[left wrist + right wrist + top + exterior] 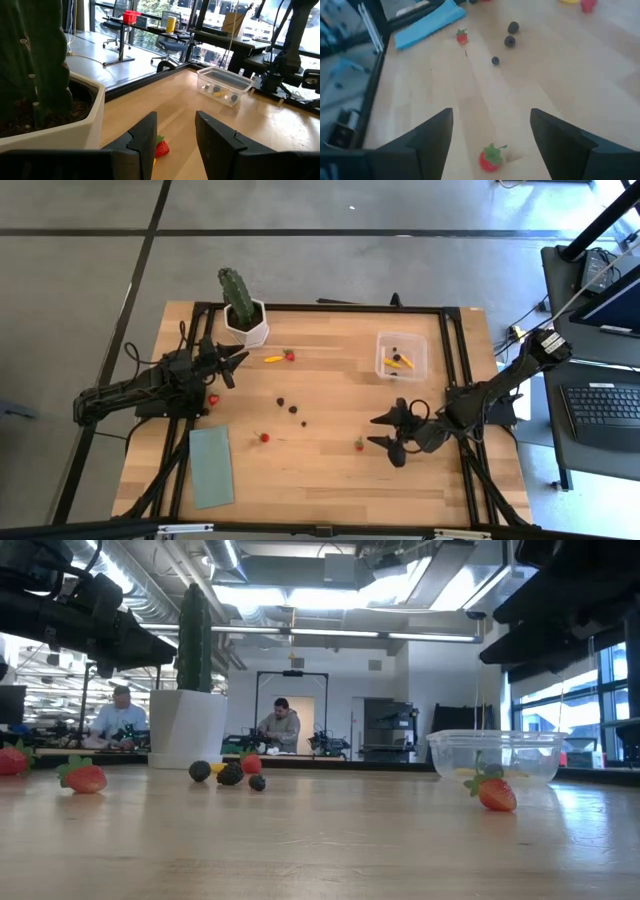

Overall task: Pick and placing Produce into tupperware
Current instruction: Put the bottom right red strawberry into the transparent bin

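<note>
Wooden table [330,470] under me, an office behind. At the far left, my left claw [238,362] hangs beside the cactus pot [247,328], fingers part open and empty, a strawberry [161,148] on the wood just past them. Berries [292,407] lie mid-table. My right claw [386,430] spreads wide, empty, over another strawberry [490,158]. Far right stands the clear tub [402,355] with a few pieces inside.
</note>
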